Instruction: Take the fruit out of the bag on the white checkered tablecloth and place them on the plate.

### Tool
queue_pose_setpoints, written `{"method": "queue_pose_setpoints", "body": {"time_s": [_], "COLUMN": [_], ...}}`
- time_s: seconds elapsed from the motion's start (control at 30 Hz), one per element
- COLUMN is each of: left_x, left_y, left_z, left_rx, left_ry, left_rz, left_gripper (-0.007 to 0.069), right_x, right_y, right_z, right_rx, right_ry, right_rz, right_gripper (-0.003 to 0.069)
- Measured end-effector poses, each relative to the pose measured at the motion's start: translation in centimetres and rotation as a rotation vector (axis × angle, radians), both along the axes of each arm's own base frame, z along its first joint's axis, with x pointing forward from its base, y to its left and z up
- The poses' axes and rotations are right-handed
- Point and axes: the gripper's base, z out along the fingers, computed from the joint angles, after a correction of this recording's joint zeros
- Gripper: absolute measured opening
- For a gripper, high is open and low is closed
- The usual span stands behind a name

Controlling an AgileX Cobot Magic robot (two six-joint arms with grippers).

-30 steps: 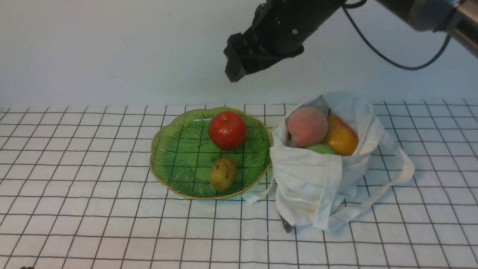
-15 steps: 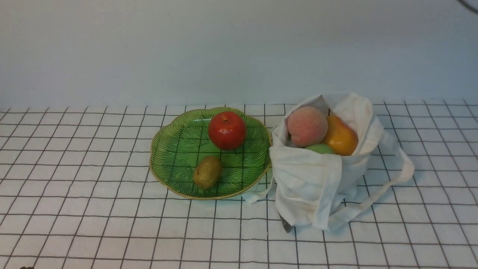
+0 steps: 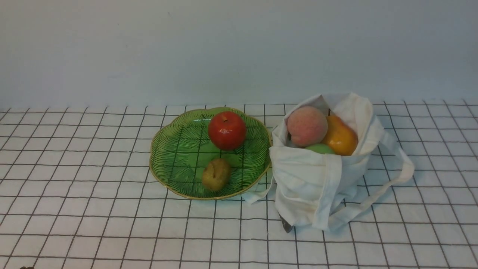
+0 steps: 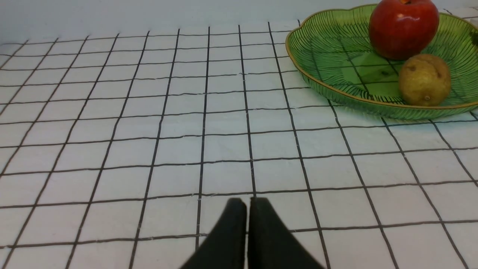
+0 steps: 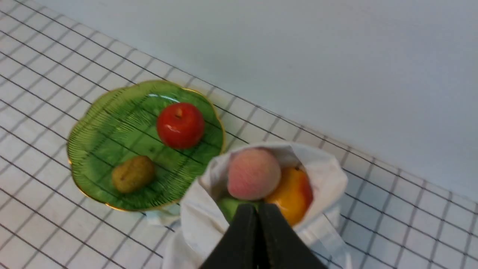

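Though peach (image 3: pixel 307 126) shows, green fruit (image 3: pixel 320 148) mostly hidden w/in bag (image 3: pixel 310 179).

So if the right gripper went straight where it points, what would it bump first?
Probably the peach in the bag; the right gripper, shut, aims there, green fruit just beside. Depth is unclear.

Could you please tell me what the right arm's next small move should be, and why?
Probably lower the right end effector toward the peach, opening it on the way. It is moving shut, high up and back from the bag, where the peach sits uppermost and exposed, beside the orange-yellow fruit and the green fruit. The russet fruit already lies on the plate.
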Motion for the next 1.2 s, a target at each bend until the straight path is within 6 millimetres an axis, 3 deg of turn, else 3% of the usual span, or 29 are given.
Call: {"method": "queue_pose_setpoints", "body": {"time_s": [0.17,0.2,0.23,0.3,0.33,0.37,0.4,0.43,0.5,0.63,0.73,0.9,1.2], "left_x": [0.0,0.0,0.0,0.0,0.0,0.0,0.0,0.0,0.0,0.0,0.0,0.0,0.0], "left_y": [0.0,0.0,0.0,0.0,0.0,0.0,0.0,0.0,0.0,0.0,0.0,0.0,0.0], "left_z": [0.0,0.0,0.0,0.0,0.0,0.0,0.0,0.0,0.0,0.0,0.0,0.0,0.0], "left_rx": [0.000,0.000,0.000,0.000,0.000,0.000,0.000,0.000,0.000,0.000,0.000,0.000,0.000], "left_ry": [0.000,0.000,0.000,0.000,0.000,0.000,0.000,0.000,0.000,0.000,0.000,0.000,0.000], "left_rz": [0.000,0.000,0.000,0.000,0.000,0.000,0.000,0.000,0.000,0.000,0.000,0.000,0.000], "left_gripper": [-0.0008,-0.0008,-0.0008,-0.0008,-0.0008,-0.0008,-0.0008,-0.0008,-0.0008,-0.0008,-0.0008,-0.0008,-0.0008], "right_x": [-5.9,-7.2,-7.5,-10.1,-10.3,-11.1,-11.6,-11.6,-11.8,-11.1,-10.7,-10.9,-10.9], "right_y": [-4.0,-4.7,-4.9,-6.2,-6.3,-6.6,-6.7,-6.6,-6.6,-5.3,-4.5,-4.0,-3.9], "right_z": [-2.4,-3.7,-3.5,-5.9,-6.1,-8.1,-8.8,-10.7,-12.1,-18.0,-20.1,-21.2,-22.8], "right_rx": [-0.007,-0.002,0.005,0.059,0.063,0.092,0.108,0.126,0.141,0.197,0.245,0.313,0.291], "right_ry": [-0.029,-0.045,-0.055,-0.144,-0.152,-0.223,-0.257,-0.301,-0.337,-0.458,-0.541,-0.655,-0.631], "right_rz": [-0.069,-0.070,-0.071,-0.056,-0.054,-0.028,-0.019,0.005,0.022,0.111,0.164,0.218,0.229], "right_gripper": [-0.0014,-0.0014,-0.0014,-0.0014,-0.0014,-0.0014,-0.0014,-0.0014,-0.0014,-0.0014,-0.0015,-0.0015,-0.0015]}}
